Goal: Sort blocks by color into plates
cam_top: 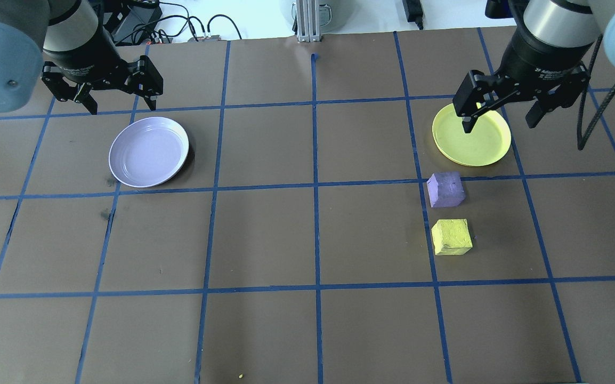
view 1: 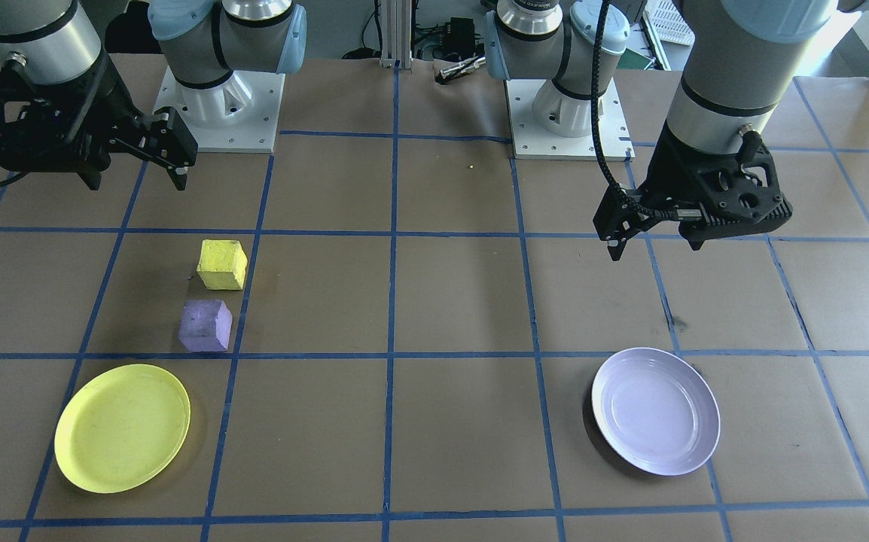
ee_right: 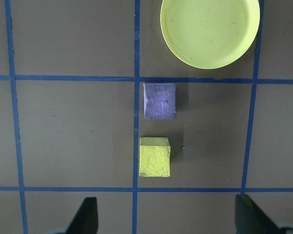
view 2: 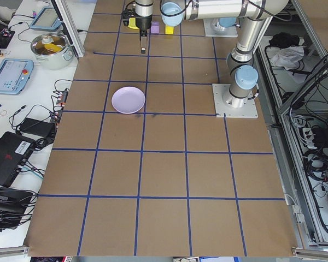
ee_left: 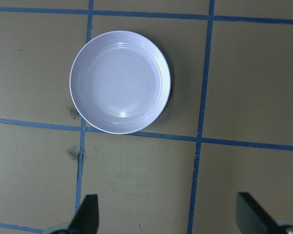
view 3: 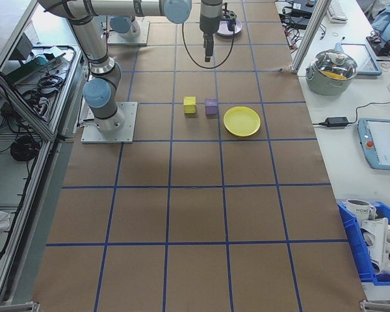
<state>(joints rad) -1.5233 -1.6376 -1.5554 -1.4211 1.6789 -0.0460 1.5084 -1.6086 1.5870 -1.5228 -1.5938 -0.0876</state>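
Nothing is sorted yet: yellow block and purple block lie ahead of the right gripper, fingers apart and empty. Left gripper, also spread and empty, hovers short of the lavender plate. Next, I judge, the right gripper must descend onto one block.

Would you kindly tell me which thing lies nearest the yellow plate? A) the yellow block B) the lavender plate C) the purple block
C: the purple block sits just beside the yellow plate, between it and the yellow block, while the lavender plate is far across the table.

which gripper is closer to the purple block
Right. The right gripper hangs open above the table near the purple block; the left gripper hangs open across the table.
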